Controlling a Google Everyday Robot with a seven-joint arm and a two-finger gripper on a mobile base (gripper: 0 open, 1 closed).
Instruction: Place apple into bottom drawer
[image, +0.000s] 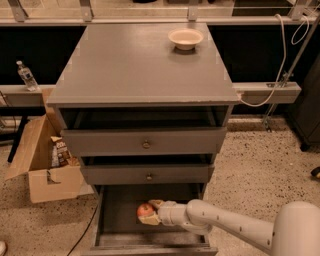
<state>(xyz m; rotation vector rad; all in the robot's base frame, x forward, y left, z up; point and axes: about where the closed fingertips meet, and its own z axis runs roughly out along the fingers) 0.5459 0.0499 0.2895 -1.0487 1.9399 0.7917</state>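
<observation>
Low in the view, inside the pulled-out bottom drawer (120, 222): the gripper (151, 212), at the end of a white arm (225, 225) reaching in from the lower right. With jaws closed on the apple (144, 210), one at its back side and one at its front side. Apple held over the middle part of the drawer floor, close to it; cannot tell whether touching the floor or not. Directly above apple and gripper, the middle drawer (147, 175), open a little and overhanging the back part of the bottom drawer, with ample room left for the arm. Above that, the top drawer (145, 142), also pulled out partly, with dark space behind its front. Small brass knobs (146, 145) in the middle of these two fronts. On the grey counter (125, 65) of the cabinet, near the far right corner, a shallow cream bowl (185, 38), well apart from everything below. To the left of the cabinet, on the speckled floor (260, 170), an open cardboard box (45, 175) with a packet (60, 152) inside, just beside the cabinet side. Further left and behind, on the left ledge (25, 94), a clear water bottle (26, 75), upright. At the right, a white cable (280, 55) hanging down to the right ledge (270, 92).
</observation>
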